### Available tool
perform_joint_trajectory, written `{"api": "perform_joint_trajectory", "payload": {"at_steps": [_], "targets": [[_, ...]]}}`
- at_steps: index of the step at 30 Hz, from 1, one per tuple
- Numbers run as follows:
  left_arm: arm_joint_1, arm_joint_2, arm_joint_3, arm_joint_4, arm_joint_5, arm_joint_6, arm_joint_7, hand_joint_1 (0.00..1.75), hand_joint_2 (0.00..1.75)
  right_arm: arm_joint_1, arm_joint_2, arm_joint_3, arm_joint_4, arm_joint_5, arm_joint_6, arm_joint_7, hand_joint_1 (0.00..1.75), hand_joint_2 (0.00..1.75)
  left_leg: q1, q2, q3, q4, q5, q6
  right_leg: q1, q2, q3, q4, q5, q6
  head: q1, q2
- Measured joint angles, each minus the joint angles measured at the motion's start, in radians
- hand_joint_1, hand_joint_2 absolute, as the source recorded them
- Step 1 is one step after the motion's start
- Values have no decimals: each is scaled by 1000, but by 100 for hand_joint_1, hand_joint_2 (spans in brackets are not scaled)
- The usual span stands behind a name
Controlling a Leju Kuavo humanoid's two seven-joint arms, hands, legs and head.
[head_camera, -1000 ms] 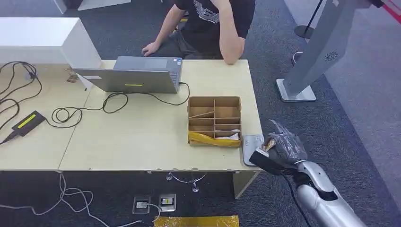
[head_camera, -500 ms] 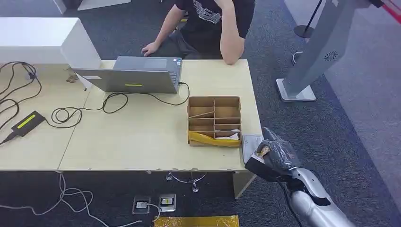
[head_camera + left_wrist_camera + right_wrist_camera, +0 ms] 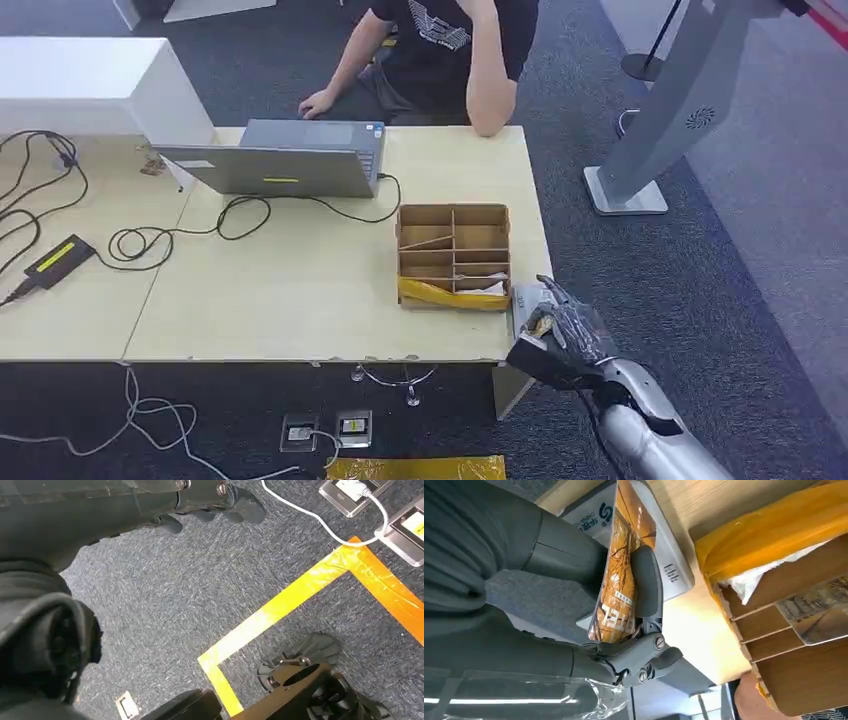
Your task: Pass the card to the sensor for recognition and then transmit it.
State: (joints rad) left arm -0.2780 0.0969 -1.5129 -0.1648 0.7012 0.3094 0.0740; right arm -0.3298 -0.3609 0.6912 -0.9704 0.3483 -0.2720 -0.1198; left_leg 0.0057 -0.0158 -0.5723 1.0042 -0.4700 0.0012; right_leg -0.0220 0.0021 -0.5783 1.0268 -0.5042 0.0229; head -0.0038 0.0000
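Orange card [image 3: 620, 575]: printed with tree branches, pinched between the thumb and fingers [image 3: 646, 587] of the right hand [image 3: 562, 330], held on edge.
Sensor [image 3: 666, 555]: a flat grey-white pad lying directly under the card, at the table [image 3: 300, 290] corner; whether card and pad touch, I cannot tell.
Right hand: gripping the card, hovering over the sensor just past the table edge.
Cardboard box [image 3: 454, 256]: divided into compartments, just beyond the hand, beside the sensor; a yellow strip runs along its near side.
Left hand [image 3: 210, 502]: hangs over the blue carpet [image 3: 165, 595], fingers curled in, holding nothing.
Person [image 3: 440, 50]: seated at the table's far side behind a laptop [image 3: 275, 160].
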Motion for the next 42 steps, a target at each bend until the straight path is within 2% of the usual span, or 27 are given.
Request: {"api": "perform_joint_trajectory", "payload": {"at_steps": [4, 8, 13, 17, 22, 27, 42], "targets": [[1, 0, 0, 0, 0, 0, 0, 0, 0, -28, 4, -8, 74, -49, 18, -47, 175, 175, 0, 0, 1, 0, 0, 0, 0, 0, 1, 0, 0, 0, 0, 0], [2, 0, 0, 0, 0, 0, 0, 0, 0, -33, 5, -13, 117, -68, 16, -69, 175, 175, 0, 0, 1, 0, 0, 0, 0, 0, 1, 0, 0, 0, 0, 0], [3, 0, 0, 0, -5, -1, 0, 0, 0, -41, 11, -26, 149, -103, 15, -72, 175, 175, 0, 0, 1, 0, 0, 0, 0, 0, 1, 0, 0, 0, 0, 0], [4, 0, 0, 0, -12, -5, -1, 0, 0, -44, 10, -44, 146, -169, 54, -53, 175, 175, 0, 0, 1, 0, 0, 0, 0, 0, 1, 0, 0, 0, 0, 0], [4, 0, 0, 0, -19, -7, -1, 0, 0, -44, -9, -71, 74, -246, 121, 5, 175, 175, 0, 0, 1, 0, 0, 0, 0, 0, 1, 0, 0, 0, 0, 0], [4, 0, 0, 0, -25, -19, -1, 0, 0, -45, -32, -97, -4, -269, 146, 40, 175, 175, 0, 0, 1, 0, 0, 0, 0, 0, 1, 0, 0, 0, 0, 0], [4, 0, 0, 0, -27, -22, -1, 0, 0, -45, -57, -125, -97, -275, 155, 44, 175, 175, 0, 0, 1, 0, 0, 0, 0, 0, 1, 0, 0, 0, -1, 0]]}}
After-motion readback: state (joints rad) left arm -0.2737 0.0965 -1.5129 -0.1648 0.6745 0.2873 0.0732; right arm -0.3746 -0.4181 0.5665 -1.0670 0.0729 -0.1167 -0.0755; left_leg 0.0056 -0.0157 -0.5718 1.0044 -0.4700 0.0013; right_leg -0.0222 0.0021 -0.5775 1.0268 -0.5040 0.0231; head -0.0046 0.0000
